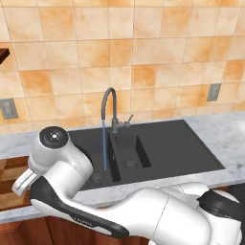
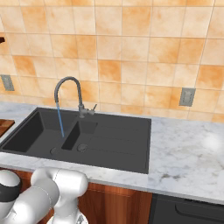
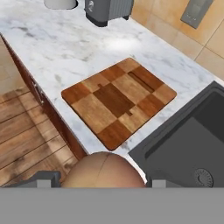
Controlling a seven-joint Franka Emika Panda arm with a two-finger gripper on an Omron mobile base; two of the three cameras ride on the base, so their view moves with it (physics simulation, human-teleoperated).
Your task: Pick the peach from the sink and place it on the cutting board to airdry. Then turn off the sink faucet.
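In the hand view, the peach (image 3: 103, 171) at bottom centre is cut off below, and the sink (image 3: 183, 148) runs off the right edge. The robot's arm hides the sink's lower-left corner in the left base view, while the cutting board (image 2: 4, 126) shows as a sliver at the right base view's left edge.

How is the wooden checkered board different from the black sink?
The cutting board is brown wood in light and dark squares; the sink is plain matte black. The cutting board is a flat slab lying on top of the marble counter; the sink is sunk into the counter, with hollow basins and round drains. Water from the faucet runs into the sink; the cutting board has nothing on it. Both are rectangular.
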